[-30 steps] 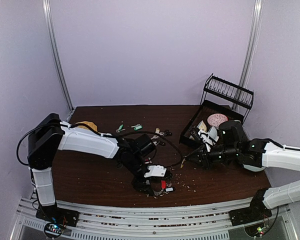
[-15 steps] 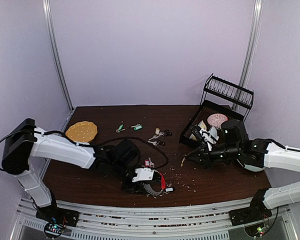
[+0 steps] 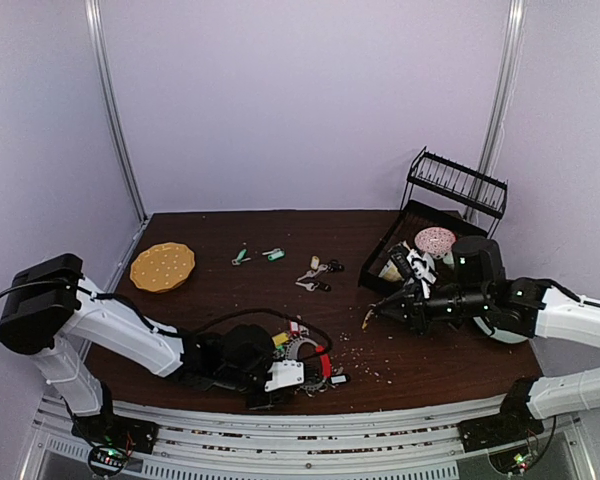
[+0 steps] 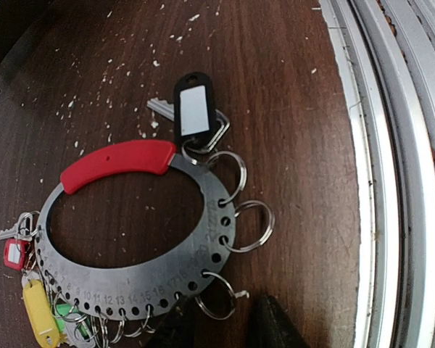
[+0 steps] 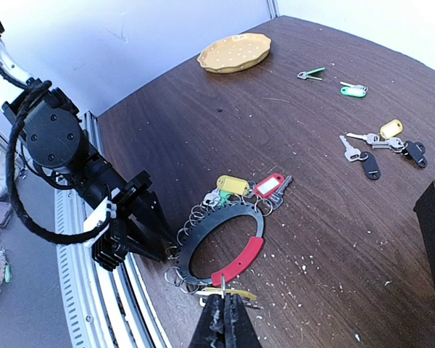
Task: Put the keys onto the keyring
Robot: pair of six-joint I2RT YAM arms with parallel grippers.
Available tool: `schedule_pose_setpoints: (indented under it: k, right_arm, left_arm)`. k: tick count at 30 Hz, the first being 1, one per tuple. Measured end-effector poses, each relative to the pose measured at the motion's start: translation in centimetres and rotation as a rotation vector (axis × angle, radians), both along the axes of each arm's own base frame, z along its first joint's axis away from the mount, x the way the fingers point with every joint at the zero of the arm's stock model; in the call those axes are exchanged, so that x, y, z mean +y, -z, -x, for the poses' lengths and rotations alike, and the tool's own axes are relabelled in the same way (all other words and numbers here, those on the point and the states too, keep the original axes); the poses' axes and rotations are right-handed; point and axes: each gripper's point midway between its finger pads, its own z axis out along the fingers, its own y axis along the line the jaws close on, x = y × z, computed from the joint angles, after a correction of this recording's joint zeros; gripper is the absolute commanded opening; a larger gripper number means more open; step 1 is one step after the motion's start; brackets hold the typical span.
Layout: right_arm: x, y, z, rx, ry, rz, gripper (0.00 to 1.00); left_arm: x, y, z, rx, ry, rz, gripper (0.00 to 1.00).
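Left gripper point(image 4: 221, 330) at the rim of the flat grey oval metal keyring with a red arc point(image 4: 134, 275); right gripper point(image 5: 223, 310) off to the right of it with one key.

The keyring lies flat on the dark brown wooden table point(image 3: 220, 300), near the front edge. The left wrist view shows its numbered holes, the silver split rings point(image 4: 245, 226) and a key with a black plastic tag point(image 4: 192, 110) beside the red arc. There the two dark fingers stand apart on either side of a split ring at the lower rim, and I cannot tell if they press it. The right wrist view shows the right fingers pressed together, pinching a small silver key with a yellow tag point(image 5: 229, 293). It also shows the yellow-tagged and red-tagged keys point(image 5: 250, 185) on the far rim, and loose keys point(image 5: 380, 138) well apart. The top view alone shows the black wire dish rack point(image 3: 455, 185) behind the right arm.
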Motion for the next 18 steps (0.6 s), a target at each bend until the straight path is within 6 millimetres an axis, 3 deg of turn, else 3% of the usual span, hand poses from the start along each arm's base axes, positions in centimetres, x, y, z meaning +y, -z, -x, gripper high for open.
schedule_pose_setpoints:
  k: [2, 7, 11, 16, 18]
  right_arm:
    - [0.0, -0.3, 0.0, -0.007, 0.0, -0.006, 0.0]
    - [0.0, -0.4, 0.1, -0.014, 0.0, -0.013, 0.0]
    - [0.0, -0.4, 0.1, -0.014, 0.0, -0.013, 0.0]
    - [0.0, -0.4, 0.1, -0.014, 0.0, -0.013, 0.0]
    - [0.0, -0.4, 0.1, -0.014, 0.0, -0.013, 0.0]
  left_arm:
    - [0.0, 0.0, -0.2, 0.003, -0.02, -0.002, 0.31]
    - [-0.5, 0.1, -0.6, 0.016, -0.052, -0.005, 0.11]
    - [-0.9, 0.2, -1.0, 0.013, -0.067, -0.006, 0.11]
    - [-0.6, 0.2, -1.6, -0.011, -0.094, -0.018, 0.0]
    - [-0.6, 0.1, -1.9, -0.024, -0.109, -0.02, 0.0]
